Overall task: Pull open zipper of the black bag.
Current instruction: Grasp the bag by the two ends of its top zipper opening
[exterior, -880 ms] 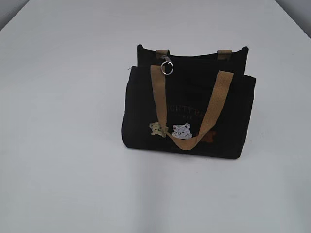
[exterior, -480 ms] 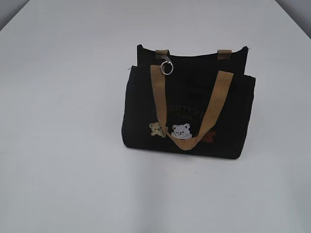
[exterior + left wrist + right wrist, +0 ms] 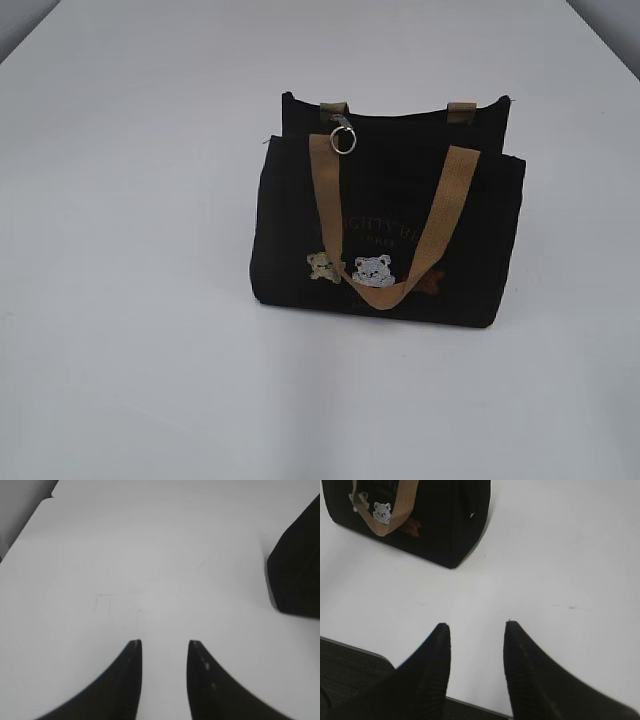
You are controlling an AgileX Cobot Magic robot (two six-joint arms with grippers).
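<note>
The black bag (image 3: 385, 215) stands upright in the middle of the white table, tan handles draped over its front and bear patches low on the face. Its zipper runs along the top edge, and the silver pull ring (image 3: 343, 139) hangs near the left end. In the left wrist view my left gripper (image 3: 164, 643) is open over bare table, with a corner of the bag (image 3: 297, 570) far off to the right. My right gripper (image 3: 476, 625) is open too, near the table's front edge, with the bag (image 3: 435, 515) well ahead at upper left. Neither gripper shows in the exterior view.
The white table (image 3: 130, 250) spreads wide on every side of the bag. Its front edge (image 3: 375, 655) runs just under the right gripper, with dark floor below. The table's far left edge (image 3: 30, 522) shows in the left wrist view.
</note>
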